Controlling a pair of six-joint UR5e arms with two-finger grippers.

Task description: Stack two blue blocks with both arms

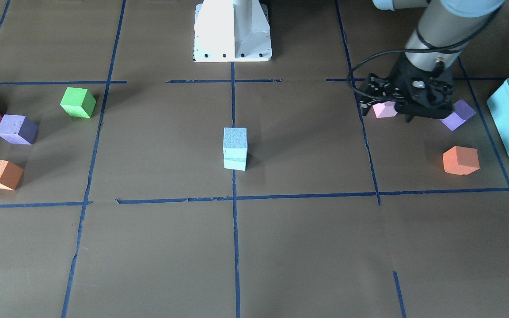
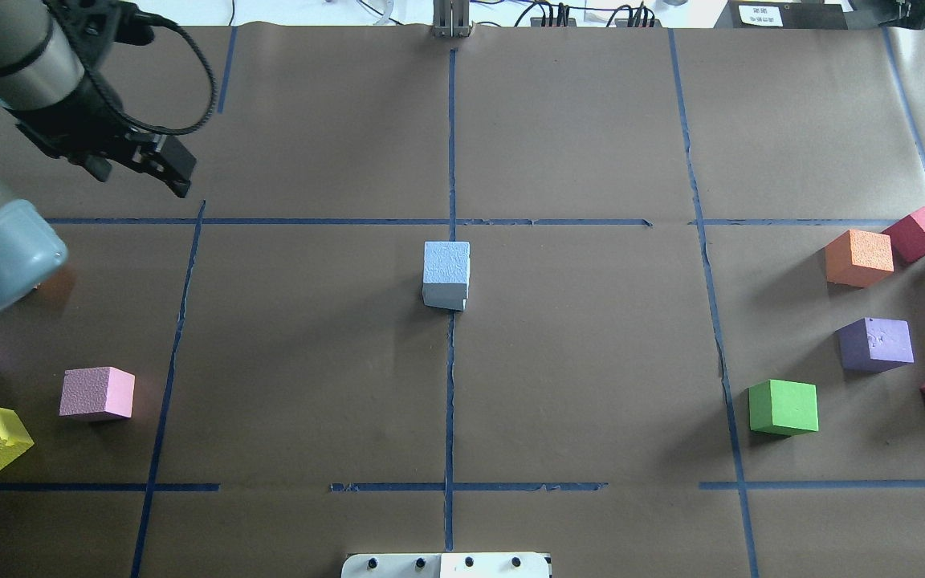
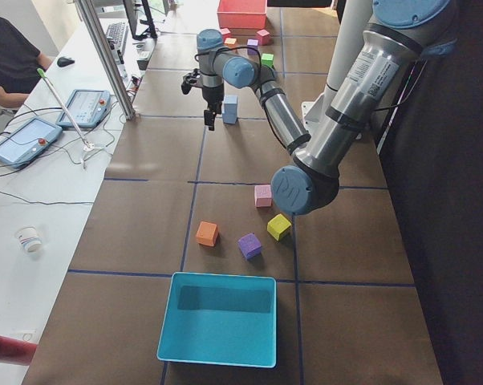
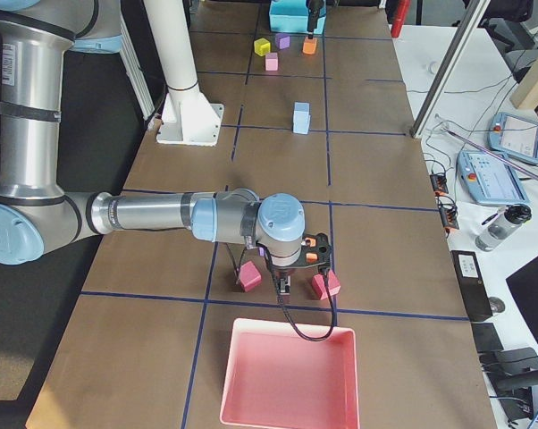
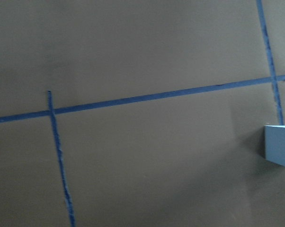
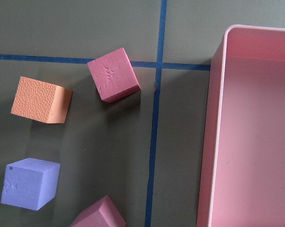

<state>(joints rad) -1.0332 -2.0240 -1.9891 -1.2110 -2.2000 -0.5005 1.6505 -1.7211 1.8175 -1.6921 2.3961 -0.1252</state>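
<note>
Left gripper [image 2: 141,175] hangs seemingly open, empty; grainy foam blue blocks [image 1: 235,148] sit stacked; right gripper [image 4: 287,284] open.

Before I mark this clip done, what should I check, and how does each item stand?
1. blue blocks stacked one on the other at the table's middle: ok.
2. Upper cube rests nearly flush on the lower one, no visible tilt: ok.
3. left gripper apart from the stack, fingers spread, nothing between them: ok.
4. right gripper far from the stack, over the red cubes beside the pink tray: ok.
5. Right gripper's jaws open or shut: open.
6. No other coloured cube touches the stack: ok.
</note>
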